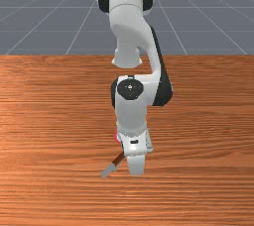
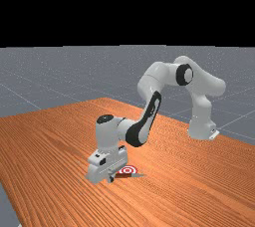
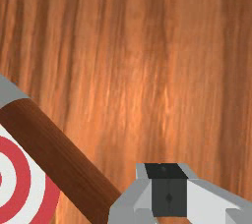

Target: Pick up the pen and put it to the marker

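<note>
"Under everything, what do you have?"

"Orange-brown wood: the table, its grain running side to side in the front view. Over it reaches the arm, white and grey with black joints."

"And the gripper?"

"Down low over the table, at the end of the arm. The far view has the gripper beside the ringed disc, left of it there."

"Jaws apart, together, or clamped on something?"

"I cannot tell from these pictures."

"Where's the pen, then?"

"Low by the gripper. The wrist view shows the pen slanting in to the gripper's edge, which hides the rest: a brown shaft with a grey end. In the front view that shaft comes out from beneath the hand, a grey end toward the front view's lower left."

"The disc?"

"That's the target, red and white rings. In the wrist view the pen crosses its rim; whether they touch, I cannot tell."

"Any writing?"

"Small pale marks on the arm's round dark cap, too small to read."
</note>
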You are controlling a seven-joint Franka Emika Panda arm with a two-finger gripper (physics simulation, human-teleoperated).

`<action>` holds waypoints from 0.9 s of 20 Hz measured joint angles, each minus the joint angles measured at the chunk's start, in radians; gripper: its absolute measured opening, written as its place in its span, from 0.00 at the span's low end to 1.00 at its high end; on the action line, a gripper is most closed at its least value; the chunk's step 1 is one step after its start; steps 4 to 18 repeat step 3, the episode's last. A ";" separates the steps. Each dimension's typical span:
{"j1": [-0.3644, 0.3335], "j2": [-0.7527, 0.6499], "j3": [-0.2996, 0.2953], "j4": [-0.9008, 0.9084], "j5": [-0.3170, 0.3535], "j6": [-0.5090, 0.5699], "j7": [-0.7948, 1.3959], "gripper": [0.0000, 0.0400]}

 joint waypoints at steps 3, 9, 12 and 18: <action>0.008 -0.089 -0.016 -0.170 -0.006 0.083 0.038 0.00; 0.008 -0.089 -0.016 -0.170 -0.006 0.083 0.038 0.00; 0.008 -0.089 -0.016 -0.170 -0.006 0.083 0.038 0.00; 0.008 -0.089 -0.016 -0.170 -0.006 0.083 0.038 0.00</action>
